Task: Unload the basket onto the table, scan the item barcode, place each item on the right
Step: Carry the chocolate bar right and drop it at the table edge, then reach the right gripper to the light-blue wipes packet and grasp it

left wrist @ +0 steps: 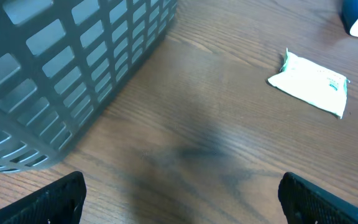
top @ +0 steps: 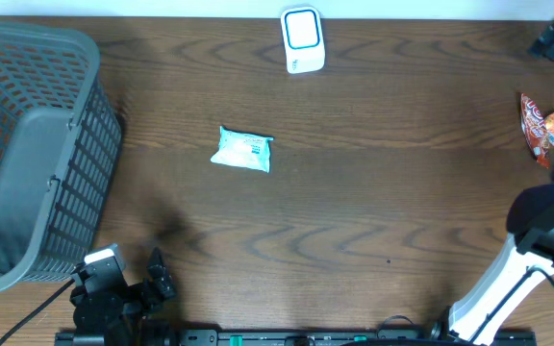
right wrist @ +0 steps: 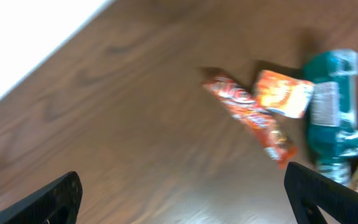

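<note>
While the left arm (top: 113, 293) is sitting low at the near left corner of a dark wooden table (top: 383, 221), its left claw (left wrist: 182, 186) is hanging released. Its two black fingertips (left wrist: 51, 199) are showing at the bottom corners of the left wrist view, spread wide, with only bare wood between them.

A white and teal packet (top: 243, 150) is lying flat on the table, left of the middle and well apart from both claws. From the left wrist it is showing at the upper right, its printed face turned up. A white scanner (top: 302, 40) with a blue front is standing at the far edge of the table, beyond the packet. A grey slotted basket (top: 27, 144) is filling the left side of the table, and its wall is taking up the upper left of the left wrist view.

The white and black right arm (top: 537, 240) is reaching up along the right edge. Its right claw (right wrist: 182, 186) is also released, with fingertips wide apart and nothing between them. The right wrist view is blurring, but below the claw a long red wrapper (right wrist: 247, 115) is lying on the wood, an orange packet (right wrist: 283, 93) is touching it, and a teal pack (right wrist: 331, 106) is lying just beside them.
</note>
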Controlling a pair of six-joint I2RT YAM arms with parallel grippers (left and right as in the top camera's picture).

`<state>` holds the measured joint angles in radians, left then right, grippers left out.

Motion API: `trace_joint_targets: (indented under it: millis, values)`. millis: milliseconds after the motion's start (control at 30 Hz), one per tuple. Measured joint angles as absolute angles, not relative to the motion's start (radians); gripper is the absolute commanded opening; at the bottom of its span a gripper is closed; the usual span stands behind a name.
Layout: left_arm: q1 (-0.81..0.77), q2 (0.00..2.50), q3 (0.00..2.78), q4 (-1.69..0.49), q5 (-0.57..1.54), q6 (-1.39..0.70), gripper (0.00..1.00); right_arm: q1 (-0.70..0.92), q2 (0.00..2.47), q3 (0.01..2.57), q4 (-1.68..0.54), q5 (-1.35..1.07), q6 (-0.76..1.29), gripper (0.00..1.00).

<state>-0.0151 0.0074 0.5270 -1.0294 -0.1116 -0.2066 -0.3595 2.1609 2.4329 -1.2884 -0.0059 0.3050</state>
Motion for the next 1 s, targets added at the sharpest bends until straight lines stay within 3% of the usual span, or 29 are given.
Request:
trace_joint_targets:
  millis: [200,667,867,1000]
  values:
    - [-0.015,0.007,0.527,-1.029,-0.112,-0.207,0.99,-0.191,2.154,2.433,-1.316,-0.028,0.312,0.99]
    - [-0.015,0.007,0.527,-1.029,-0.112,-0.207,0.99,0.381,2.188,2.421,-1.32,-0.029,0.319,0.99]
    - [-0.015,0.007,0.527,-1.029,-0.112,-0.207,0.99,0.516,2.265,2.305,-1.294,-0.031,0.404,0.99]
    - [-0.015,0.007,0.527,-1.029,-0.112,-0.207,0.99,0.578,2.366,2.222,-1.222,-0.067,0.444,0.92]
